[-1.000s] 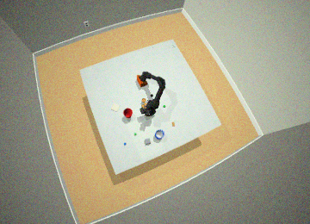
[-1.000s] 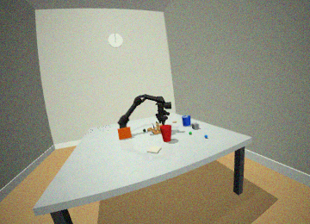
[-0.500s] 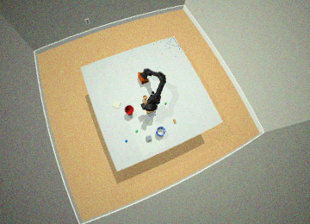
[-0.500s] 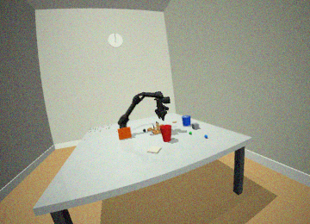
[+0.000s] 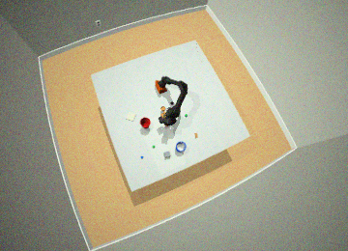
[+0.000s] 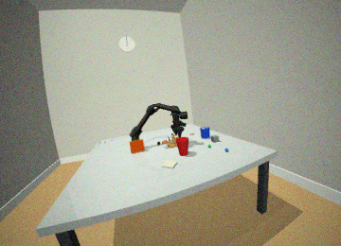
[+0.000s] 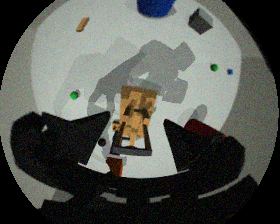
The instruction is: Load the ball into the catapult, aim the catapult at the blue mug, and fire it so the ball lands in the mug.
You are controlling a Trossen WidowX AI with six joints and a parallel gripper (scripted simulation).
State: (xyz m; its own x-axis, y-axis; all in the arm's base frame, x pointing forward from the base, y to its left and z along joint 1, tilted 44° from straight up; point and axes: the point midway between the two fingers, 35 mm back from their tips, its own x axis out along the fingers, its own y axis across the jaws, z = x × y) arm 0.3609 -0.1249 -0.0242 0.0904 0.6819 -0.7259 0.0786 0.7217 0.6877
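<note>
The tan wooden catapult (image 6: 172,145) (image 7: 131,94) stands on the table, its long axis pointing roughly toward the blue mug. A dark bar lies across its near end in the wrist view. The blue mug (image 5: 181,147) (image 6: 205,132) (image 7: 156,6) stands upright beyond it. My gripper (image 7: 138,117) is wide open and empty above the catapult, a finger to each side of it in the wrist view. I cannot tell which ball is the task's ball, and none shows clearly in the catapult. A small black ball (image 5: 171,103) (image 6: 158,143) (image 7: 102,142) lies beside the catapult.
A red cup (image 5: 145,123) (image 6: 183,147) stands near the catapult. A grey cube (image 5: 167,154) (image 7: 200,22) is beside the mug. Green balls (image 7: 74,95) (image 7: 214,67), a blue ball (image 7: 230,71), a tan block (image 7: 82,24), an orange block (image 6: 136,146) and a cream tile (image 6: 170,164) lie around.
</note>
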